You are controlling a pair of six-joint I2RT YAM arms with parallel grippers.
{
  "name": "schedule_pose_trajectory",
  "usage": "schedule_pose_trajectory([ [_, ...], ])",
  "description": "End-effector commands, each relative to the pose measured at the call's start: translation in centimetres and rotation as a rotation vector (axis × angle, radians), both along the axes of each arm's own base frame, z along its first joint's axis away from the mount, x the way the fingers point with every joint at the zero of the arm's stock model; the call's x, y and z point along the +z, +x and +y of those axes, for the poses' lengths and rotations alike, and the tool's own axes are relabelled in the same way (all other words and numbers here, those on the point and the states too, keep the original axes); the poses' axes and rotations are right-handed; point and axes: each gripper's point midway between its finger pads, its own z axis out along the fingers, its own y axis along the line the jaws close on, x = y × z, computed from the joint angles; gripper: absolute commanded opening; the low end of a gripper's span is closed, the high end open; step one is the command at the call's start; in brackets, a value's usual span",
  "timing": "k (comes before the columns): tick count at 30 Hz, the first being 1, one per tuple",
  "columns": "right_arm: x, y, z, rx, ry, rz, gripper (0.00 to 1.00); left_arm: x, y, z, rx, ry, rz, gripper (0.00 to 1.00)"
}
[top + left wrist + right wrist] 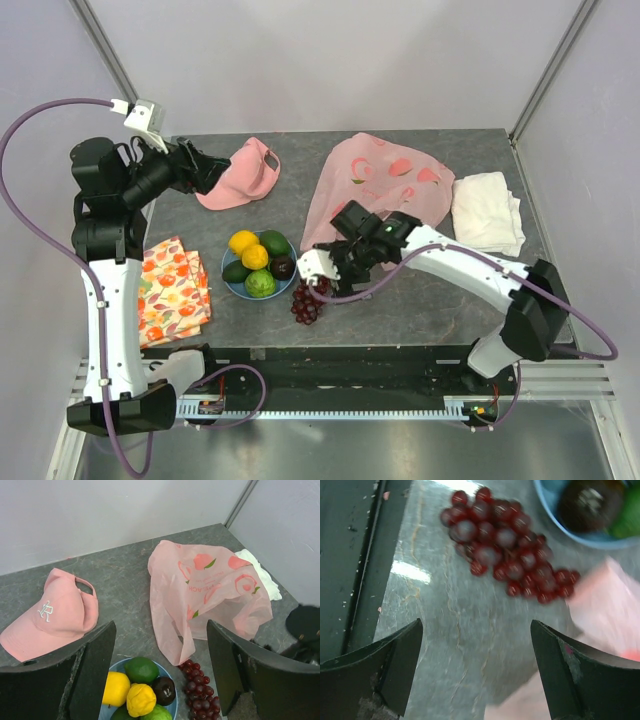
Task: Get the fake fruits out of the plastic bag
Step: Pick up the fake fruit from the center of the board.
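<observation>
1. Top external: the pink plastic bag [380, 180] lies flattened on the surface [400, 310], right of centre. 6 fake fruits [258, 262] are piled on the blue plate [236, 291], and the grape bunch [305, 305] lies just beside its rim. This view shows the white cloth [487, 212] at the bag's right edge. Both end effectors look open from here.
2. Left wrist: my left end effector [161, 630] has its fingers wide apart and empty, hovering high above the plate and bag. This view shows the bag's peach print and its crumpled lower corner reaching down to the grapes. I judge the bag light, limp and slippery, so I'd pinch a gathered fold rather than flat film. I cannot tell whether anything is inside it.
3. Right wrist: my right end effector [475, 630] is spread with nothing between the fingers, low over the surface, the grapes just ahead. Though blurred, this view shows the bunch lying outside the bag. It looks light, hard and knobbly, so I'd take it across its thick middle.
</observation>
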Motion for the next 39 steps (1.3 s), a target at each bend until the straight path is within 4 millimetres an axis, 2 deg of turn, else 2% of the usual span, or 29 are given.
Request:
schedule_pose_trajectory([
  [1, -1.2, -0.4, 2.8, 0.284, 0.041, -0.102, 0.96, 0.8, -0.3, -0.1, -0.014, -0.013, -0.029, 0.80],
  [7, -3.7, -0.4, 5.9, 0.453, 0.017, -0.158, 0.95, 0.3, -0.7, 0.1, -0.004, -0.007, -0.020, 0.80],
  [8, -4.7, -0.7, 6.2, 0.488, -0.001, -0.148, 0.94, 0.3, -0.7, 0.3, 0.001, -0.006, -0.019, 0.80],
  [10, -5.3, -1.0, 6.7, 0.514, -0.007, -0.146, 0.92, 0.2, -0.8, 0.5, 0.011, 0.004, -0.018, 0.80],
  [13, -6.5, -1.0, 7.5, 0.533, -0.014, -0.171, 0.84, 0.3, -1.0, 0.9, 0.026, 0.012, -0.024, 0.80],
  [14, -6.6, -0.4, 8.2, 0.529, -0.003, -0.219, 0.78, 0.1, -1.0, 0.9, 0.026, 0.010, -0.019, 0.80],
  [16, -7.5, -0.3, 8.0, 0.536, -0.016, -0.241, 0.67, 0.0, -1.0, 0.9, 0.026, 0.002, -0.015, 0.80],
  [17, -7.5, 0.0, 8.1, 0.537, -0.022, -0.259, 0.52, 0.0, -1.1, 0.8, 0.023, -0.001, -0.011, 0.80],
  [18, -7.6, 0.1, 8.0, 0.538, -0.026, -0.264, 0.45, 0.0, -1.1, 0.9, 0.024, -0.002, -0.011, 0.80],
  [19, -7.4, 0.2, 8.0, 0.532, -0.031, -0.269, 0.32, 0.0, -1.1, 0.9, 0.025, -0.002, -0.012, 0.80],
  [22, -6.8, 0.4, 7.6, 0.506, -0.043, -0.272, 0.15, 0.2, -0.9, 0.9, 0.023, -0.004, -0.017, 0.80],
  [25, -5.3, 0.4, 7.4, 0.473, -0.034, -0.271, 0.08, 0.4, -0.6, 0.8, 0.017, -0.016, -0.021, 0.80],
  [26, -4.1, 0.5, 7.6, 0.457, -0.016, -0.283, 0.07, 0.6, -0.6, 0.8, 0.016, -0.020, -0.028, 0.80],
  [28, -1.7, 0.9, 8.0, 0.411, 0.018, -0.293, 0.06, 0.7, -0.5, 0.6, 0.008, -0.026, -0.027, 0.80],
  [30, 1.9, 1.1, 8.6, 0.386, 0.081, -0.331, 0.05, 1.0, -0.5, 0.6, 0.006, -0.028, -0.031, 0.80],
  [33, 6.0, 1.2, 9.0, 0.343, 0.150, -0.363, 0.05, 0.9, -0.5, 0.6, 0.006, -0.031, -0.030, 0.80],
  [36, 8.9, 1.7, 9.6, 0.299, 0.199, -0.392, 0.04, 0.7, -0.4, 0.6, 0.005, -0.037, -0.023, 0.80],
  [39, 10.5, 2.9, 10.6, 0.247, 0.218, -0.417, 0.04, 0.6, -0.4, 0.5, 0.003, -0.039, -0.021, 0.80],
])
